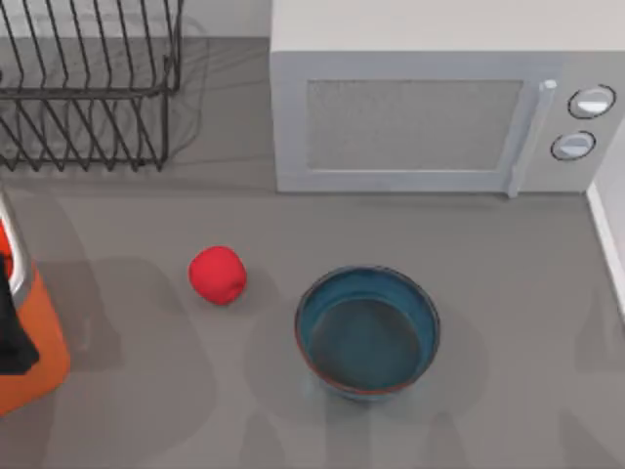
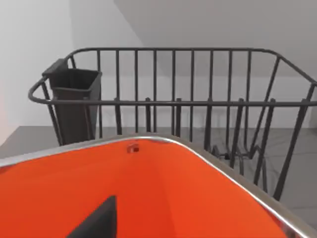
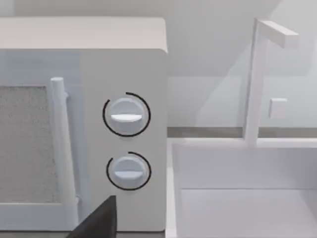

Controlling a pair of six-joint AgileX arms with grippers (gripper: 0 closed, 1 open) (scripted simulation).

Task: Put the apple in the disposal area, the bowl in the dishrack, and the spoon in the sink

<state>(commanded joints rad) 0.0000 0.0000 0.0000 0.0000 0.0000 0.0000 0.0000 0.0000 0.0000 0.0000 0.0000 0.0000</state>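
The red apple (image 1: 217, 275) lies on the grey counter, left of centre. Just right of it stands the teal-blue bowl (image 1: 367, 330), upright, with nothing showing inside. At the left edge is the orange disposal area (image 1: 39, 352) with its metallic rim (image 2: 163, 141). The black wire dishrack (image 1: 88, 88) stands at the back left, also seen as the dishrack (image 2: 198, 104) behind the orange container. The white sink (image 3: 247, 198) lies at the far right. The spoon is out of view. A dark piece of my left gripper (image 2: 99, 220) hangs over the disposal area. A dark piece of my right gripper (image 3: 99, 218) faces the microwave.
A white microwave (image 1: 430, 98) with two dials (image 3: 126, 115) fills the back centre and right, next to the sink's edge (image 1: 607, 234). A black cutlery holder (image 2: 74, 101) hangs in the dishrack. A white tap (image 3: 255, 79) rises behind the sink.
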